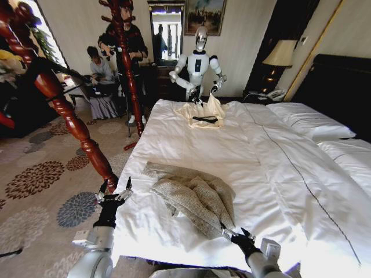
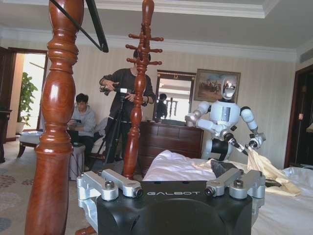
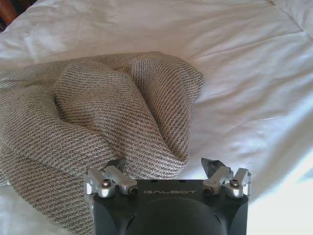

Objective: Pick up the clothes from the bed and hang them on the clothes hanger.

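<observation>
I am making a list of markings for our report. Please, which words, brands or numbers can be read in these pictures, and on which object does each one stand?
"GALBOT": on the black housing of the left claw, in the left wrist view.
"GALBOT": on the black housing of the right claw, in the right wrist view.
No other text is readable; the framed painting shows no legible writing.

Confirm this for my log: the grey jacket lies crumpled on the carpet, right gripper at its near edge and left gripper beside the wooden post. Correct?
Not quite. The head view shows the grey jacket crumpled on the bed, not the carpet. The right gripper is at its near edge, and the left gripper is beside the wooden post.
</observation>
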Motion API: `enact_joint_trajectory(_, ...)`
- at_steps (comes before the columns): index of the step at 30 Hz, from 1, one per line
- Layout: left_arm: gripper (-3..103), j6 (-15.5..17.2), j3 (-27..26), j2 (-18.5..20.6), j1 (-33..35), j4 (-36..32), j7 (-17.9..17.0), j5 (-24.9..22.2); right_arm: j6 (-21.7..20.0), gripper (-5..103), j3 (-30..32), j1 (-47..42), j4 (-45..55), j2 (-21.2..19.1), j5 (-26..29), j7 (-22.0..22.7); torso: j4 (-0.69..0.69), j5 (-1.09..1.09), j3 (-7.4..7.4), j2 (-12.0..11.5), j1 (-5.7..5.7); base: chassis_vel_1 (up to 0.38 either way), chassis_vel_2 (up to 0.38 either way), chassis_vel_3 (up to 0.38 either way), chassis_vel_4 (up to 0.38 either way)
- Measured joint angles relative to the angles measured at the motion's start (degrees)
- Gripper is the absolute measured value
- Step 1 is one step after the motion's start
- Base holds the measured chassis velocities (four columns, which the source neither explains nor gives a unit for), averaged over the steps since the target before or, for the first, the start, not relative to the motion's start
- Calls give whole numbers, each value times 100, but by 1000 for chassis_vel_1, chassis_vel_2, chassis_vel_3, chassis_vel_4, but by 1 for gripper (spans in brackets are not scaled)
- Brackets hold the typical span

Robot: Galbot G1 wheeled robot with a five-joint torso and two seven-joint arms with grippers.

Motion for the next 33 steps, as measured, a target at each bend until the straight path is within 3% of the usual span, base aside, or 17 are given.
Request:
enact_joint_trajectory(8,100,80,2,-3,-54,61,-121,0,96,55,-98,12,-26,85,-145,-161,0,0,0,0,0,0,0,0,0)
enact_joint_trajectory(10,100,84,5,-4,-59,66,-129,0,105,55,-109,15,-29,92,-162,-169,0,0,0,0,0,0,0,0,0)
enact_joint_trajectory(11,100,91,13,-8,-73,77,-150,1,152,43,-138,25,-58,111,-269,-192,0,0,0,0,0,0,0,0,0)
enact_joint_trajectory(14,100,92,19,-16,-91,85,-183,1,211,38,-171,31,-97,126,-427,-225,0,0,0,0,0,0,0,0,0)
enact_joint_trajectory(17,100,81,37,-34,-119,83,-251,-45,236,22,-205,25,-100,141,-484,-249,0,1,0,0,0,0,0,0,0)
enact_joint_trajectory(19,100,80,37,-38,-125,81,-267,-59,252,22,-209,22,-99,145,-523,-280,0,0,0,0,0,0,0,0,0)
enact_joint_trajectory(20,100,79,36,-40,-134,76,-284,-77,310,12,-211,14,-99,147,-623,-355,0,1,0,0,0,0,0,0,0)
enact_joint_trajectory(23,100,79,27,-36,-157,79,-327,-86,421,2,-208,-33,-72,132,-754,-540,0,1,0,0,0,0,0,0,0)
enact_joint_trajectory(30,100,83,38,20,-202,71,-369,-54,834,0,-115,-127,122,102,-708,-1061,-1,1,0,0,0,0,0,0,0)
enact_joint_trajectory(33,100,84,29,18,-192,56,-400,-49,1307,0,211,-20,561,94,-72,-1550,0,-1,0,0,0,0,0,0,0)
